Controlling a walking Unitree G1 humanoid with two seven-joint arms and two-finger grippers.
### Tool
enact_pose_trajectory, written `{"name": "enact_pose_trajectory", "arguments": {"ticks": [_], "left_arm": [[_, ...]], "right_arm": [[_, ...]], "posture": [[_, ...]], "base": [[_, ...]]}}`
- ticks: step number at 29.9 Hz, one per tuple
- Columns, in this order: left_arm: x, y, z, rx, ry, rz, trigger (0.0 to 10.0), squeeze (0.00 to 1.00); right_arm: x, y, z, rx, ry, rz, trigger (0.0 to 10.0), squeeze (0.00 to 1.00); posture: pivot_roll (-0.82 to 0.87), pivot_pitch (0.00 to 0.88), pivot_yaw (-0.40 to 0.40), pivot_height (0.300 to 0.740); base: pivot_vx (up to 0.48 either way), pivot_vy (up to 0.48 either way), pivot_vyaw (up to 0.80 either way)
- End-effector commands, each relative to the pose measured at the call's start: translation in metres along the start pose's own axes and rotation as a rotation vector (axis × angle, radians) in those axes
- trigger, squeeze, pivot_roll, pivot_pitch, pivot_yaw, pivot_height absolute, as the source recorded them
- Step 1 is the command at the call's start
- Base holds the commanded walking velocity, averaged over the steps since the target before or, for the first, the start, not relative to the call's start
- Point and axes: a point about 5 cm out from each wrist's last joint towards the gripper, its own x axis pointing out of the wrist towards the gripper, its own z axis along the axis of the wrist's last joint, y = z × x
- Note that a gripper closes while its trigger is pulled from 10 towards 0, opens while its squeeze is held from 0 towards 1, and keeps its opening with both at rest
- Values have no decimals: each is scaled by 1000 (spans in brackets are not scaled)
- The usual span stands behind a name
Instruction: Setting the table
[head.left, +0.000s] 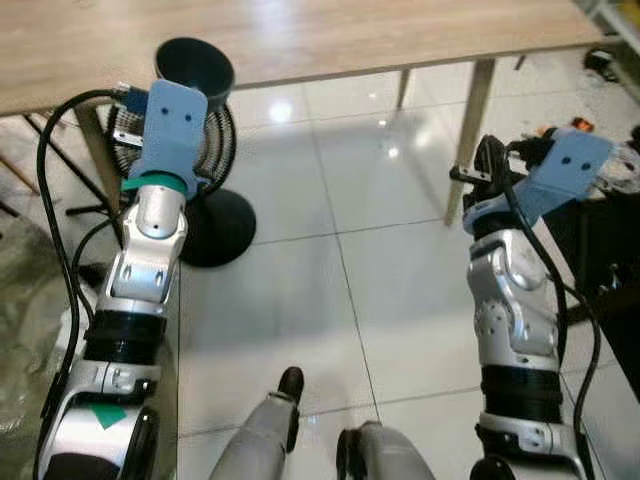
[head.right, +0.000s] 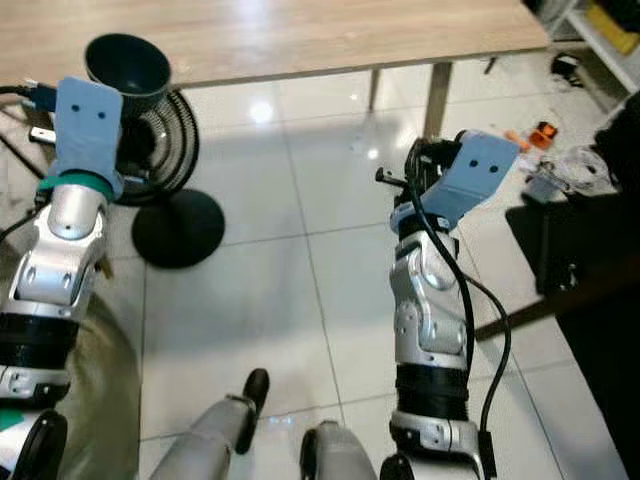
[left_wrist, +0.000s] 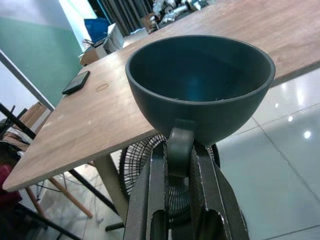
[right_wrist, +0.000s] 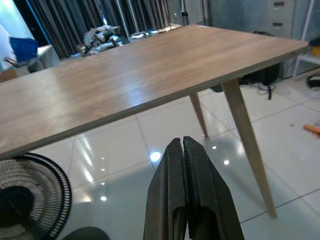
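Glossy white floor tiles (head.left: 330, 300) spread under a long light-wood table (right_wrist: 125, 80) on slanted legs, with a black pedestal fan (head.left: 215, 200) standing on the floor beside the near table edge. Over that edge the left gripper (left_wrist: 180, 155) holds up a dark teal, round, deep bowl (left_wrist: 200, 85), its two black fingers clamped from either side on the bowl's small handle, so the bowl sits upright above the fingers, level with the tabletop and not yet on it. It looks matte, smooth and evenly coloured, with a plain thick rim and an empty inside apart from a few pale specks low on the far wall. I judge it to be stiff and fairly light, plastic or glazed ware; the handle is a narrow purchase, so the bowl could rock or slip if tilted, and a grip across the rim would be steadier. A small dark phone (left_wrist: 76, 82) lies farther along the table. The right gripper (right_wrist: 184, 150) hovers empty below the table's edge, its fingers pressed together.
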Motion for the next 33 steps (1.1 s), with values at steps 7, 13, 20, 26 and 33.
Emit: {"name": "enact_pose_trajectory", "arguments": {"ticks": [7, 13, 20, 26, 33], "left_arm": [[0, 8, -2, -1, 4, 42, 10000, 0], [2, 10, -1, -4, -2, 58, 10000, 0], [6, 10, 0, -33, 2, 73, 10000, 0], [7, 7, 1, -45, 1, 62, 10000, 0], [7, 6, 0, -51, 3, 58, 10000, 0]], "right_arm": [[-2, 3, -5, 12, 24, 12, 10000, 0], [-1, 2, -3, 24, 17, -10, 10000, 0], [1, -4, 0, 34, -5, -59, 10000, 0], [-1, -6, 2, 29, -16, -68, 10000, 0], [-1, -8, 2, 31, -17, -78, 10000, 0]], "posture": [[122, 134, 52, 740], [122, 131, 52, 740], [117, 122, 50, 740], [112, 120, 52, 740], [112, 120, 51, 740]], "base": [[0, 0, 800], [0, 0, 529], [416, 0, 0], [434, 0, 0], [438, 0, 0]]}}
